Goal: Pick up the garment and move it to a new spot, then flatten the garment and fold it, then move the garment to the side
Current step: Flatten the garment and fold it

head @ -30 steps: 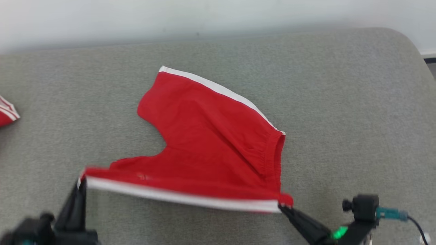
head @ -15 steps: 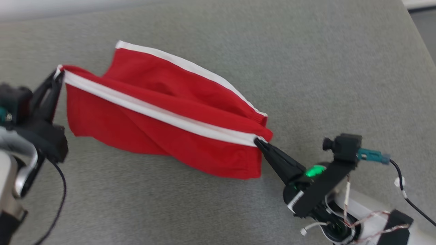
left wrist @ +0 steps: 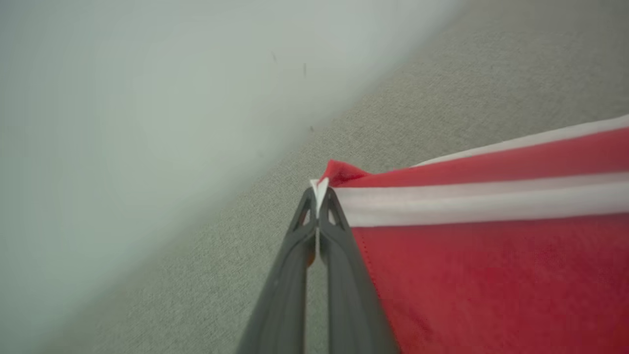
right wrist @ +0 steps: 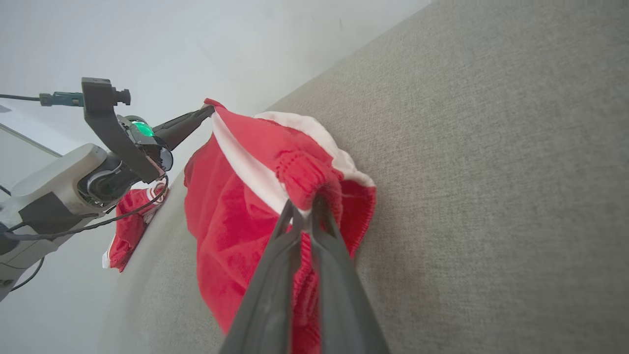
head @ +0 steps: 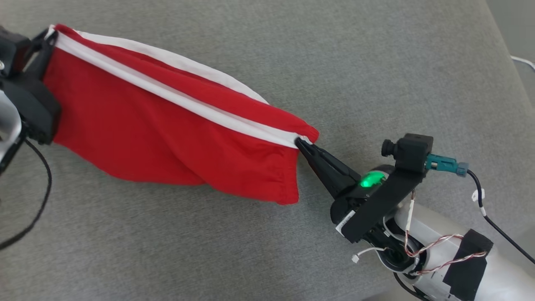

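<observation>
Red shorts (head: 167,138) with white stripes are stretched over a grey fabric surface (head: 376,62), the left gripper (head: 51,32) and right gripper (head: 299,141) each with jaws clenched on one end.

Red shorts (head: 167,133) up and strung taut between the two claws! One hem corner is pinched at the tip of the left claw (head: 49,34), and the waist corner is nipped at the tip of the right claw (head: 301,144). A white stripe (head: 175,98) runs straight from claw to claw along the top edge, with a second white band just behind it. Below that line the red cloth sags in soft folds. The gathered waistband (head: 288,179) hangs right beside the right claw.
</observation>
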